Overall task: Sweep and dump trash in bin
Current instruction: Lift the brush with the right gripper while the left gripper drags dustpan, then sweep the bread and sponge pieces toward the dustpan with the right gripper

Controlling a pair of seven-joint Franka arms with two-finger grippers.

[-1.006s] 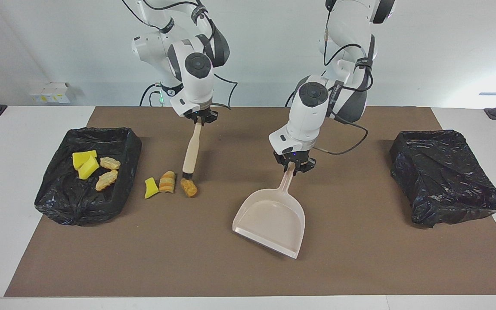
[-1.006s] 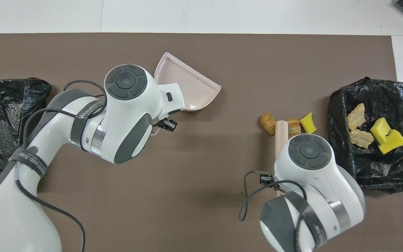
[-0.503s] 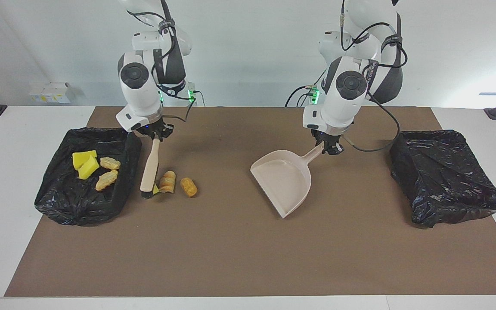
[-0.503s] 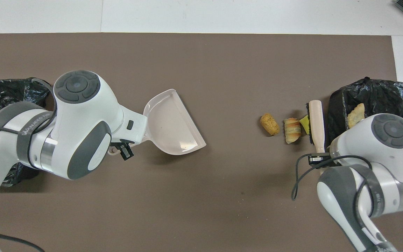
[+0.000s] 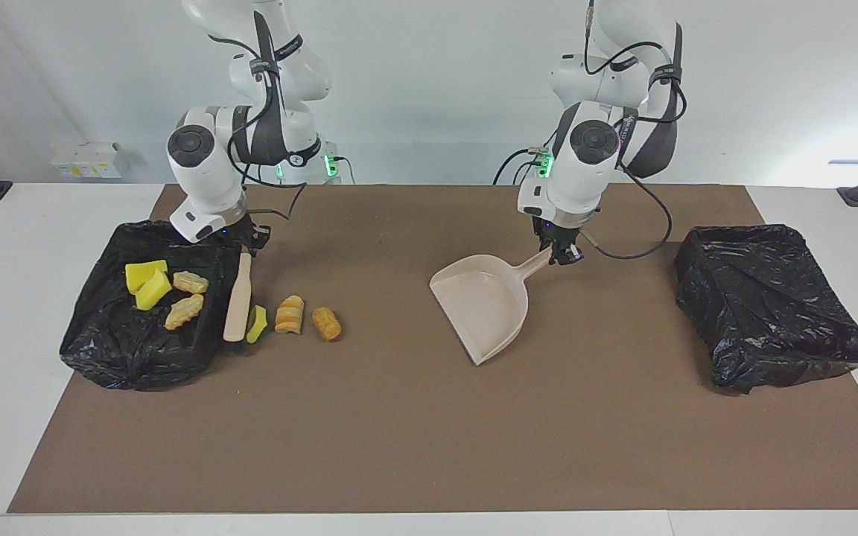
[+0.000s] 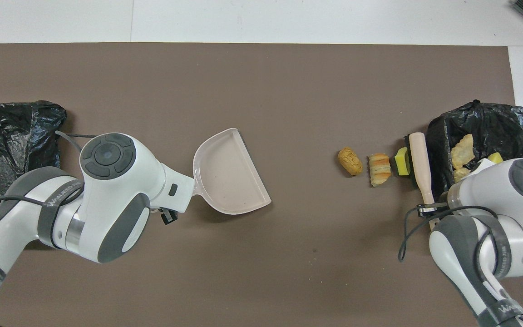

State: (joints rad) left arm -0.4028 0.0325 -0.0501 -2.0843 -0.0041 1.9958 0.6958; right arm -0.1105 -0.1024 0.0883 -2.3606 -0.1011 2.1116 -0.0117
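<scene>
Brush (image 5: 237, 298) held by the right gripper (image 5: 244, 244), between the bin (image 5: 101, 350) at the right arm's end of the mat (image 5: 429, 447) and three scraps (image 5: 291, 316) in a row, dustpan (image 5: 482, 305) mid-mat in the left gripper (image 5: 561, 253), second bin (image 5: 771, 313) at the left arm's end, more scraps (image 5: 164, 290) in the first bin.

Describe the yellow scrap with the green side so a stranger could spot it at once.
Find the black-lined bin holding scraps at the right arm's end of the table. Three scraps lie in a row on the brown mat beside it. The scrap with the green side is nearest the bin, against the brush; its neighbours are orange-tan.
</scene>
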